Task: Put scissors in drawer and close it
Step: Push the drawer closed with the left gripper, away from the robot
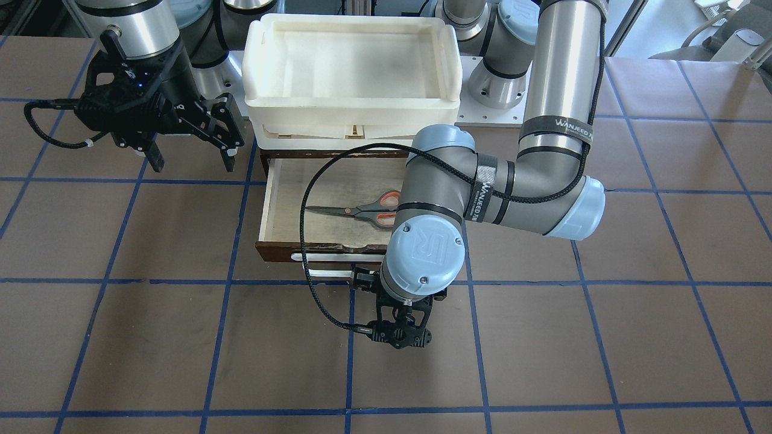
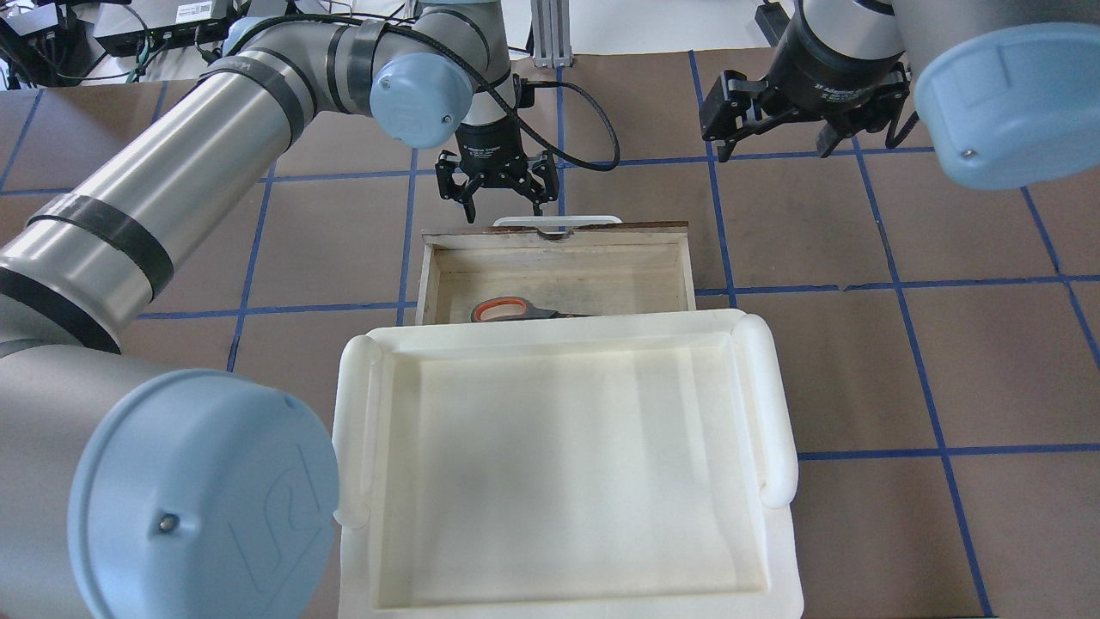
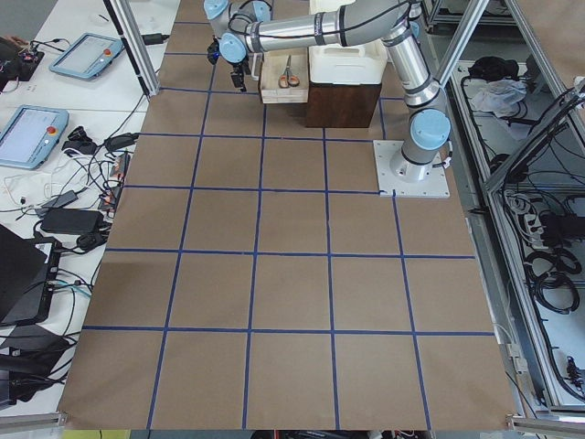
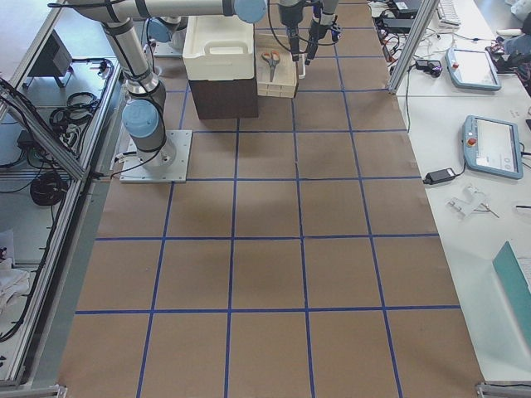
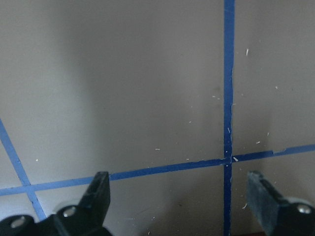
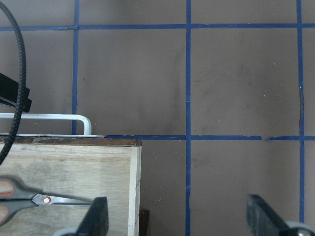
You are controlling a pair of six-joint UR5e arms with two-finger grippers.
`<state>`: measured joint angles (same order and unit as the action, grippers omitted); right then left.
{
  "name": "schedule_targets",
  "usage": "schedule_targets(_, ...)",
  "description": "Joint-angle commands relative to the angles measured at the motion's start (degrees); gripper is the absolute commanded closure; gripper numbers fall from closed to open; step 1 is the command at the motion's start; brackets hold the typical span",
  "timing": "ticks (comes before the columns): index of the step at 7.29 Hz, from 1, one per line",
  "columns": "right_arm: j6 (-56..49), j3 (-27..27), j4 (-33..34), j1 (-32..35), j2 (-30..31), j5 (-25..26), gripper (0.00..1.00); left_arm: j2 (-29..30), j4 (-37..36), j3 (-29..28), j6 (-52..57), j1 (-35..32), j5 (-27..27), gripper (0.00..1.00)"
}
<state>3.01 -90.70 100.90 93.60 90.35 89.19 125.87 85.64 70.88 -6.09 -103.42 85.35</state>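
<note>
Now, close the drawer (image 1: 264, 208).
The scissors (image 1: 362, 211) lie inside the open drawer; the left gripper (image 2: 503, 205), spread and empty, hangs just outside its white handle (image 2: 556, 221): best push squarely at mid-handle.

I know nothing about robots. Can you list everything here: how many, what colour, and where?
scissors: 1, grey handles with orange-red loops, lying in the open drawer
drawer: 1, dark brown, pale wood inside, pulled out at mid-table
drawer handle: 1, white, on the drawer's front
trays: at least 2, white, stacked on the cabinet
cabinet: 1, dark brown, under the trays
table: 1, brown with blue grid lines
touch screens: 2, grey, on the white side bench
left arm, right arm: 2, silver with light-blue joints
left end effector: 1, black, open, empty, just outside the drawer handle
right end effector: 1, black, open, empty, beside the drawer
</note>
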Motion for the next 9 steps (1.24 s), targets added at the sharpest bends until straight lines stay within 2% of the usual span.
schedule_targets(1, 0.1, 0.0, 0.0, 0.1, 0.0, -0.1, 0.0, -0.1, 1.2, 0.3, 0.4, -0.2, -0.3, 0.0)
schedule_targets(9, 0.1, 0.0, 0.0, 0.0, 0.1, -0.1, 0.0, -1.6, 6.4, 0.5, 0.4, -0.1, -0.8, 0.0)
